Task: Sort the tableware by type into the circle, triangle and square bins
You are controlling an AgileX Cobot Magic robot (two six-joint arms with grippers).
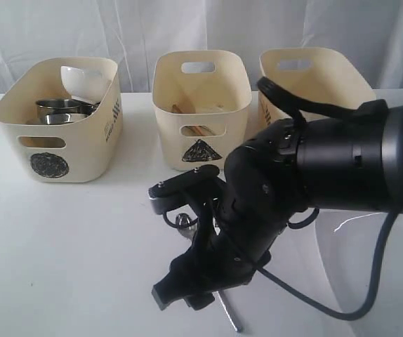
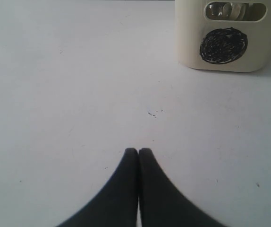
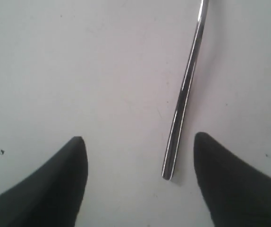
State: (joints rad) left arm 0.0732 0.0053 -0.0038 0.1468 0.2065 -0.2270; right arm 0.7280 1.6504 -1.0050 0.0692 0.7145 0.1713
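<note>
A steel utensil lies on the white table under my right arm, its handle (image 3: 185, 94) running between my right gripper's fingers. Its head (image 1: 182, 222) is mostly hidden by the arm, so I cannot tell its type. My right gripper (image 3: 138, 146) is open just above the table, and the handle's end sits close to one finger (image 3: 220, 175). In the exterior view that gripper (image 1: 179, 291) points down at the front. My left gripper (image 2: 138, 150) is shut on nothing, low over bare table. The circle bin (image 1: 64, 119) holds steel mugs (image 1: 61, 109) and a white bowl (image 1: 82, 78).
The triangle bin (image 1: 200, 105) stands in the middle with wooden chopsticks (image 1: 187, 111) inside. A third bin (image 1: 314, 77) stands at the back right, partly behind my right arm. A large see-through sheet (image 1: 363, 263) lies faintly at the right. The circle bin (image 2: 223, 45) is ahead of the left gripper.
</note>
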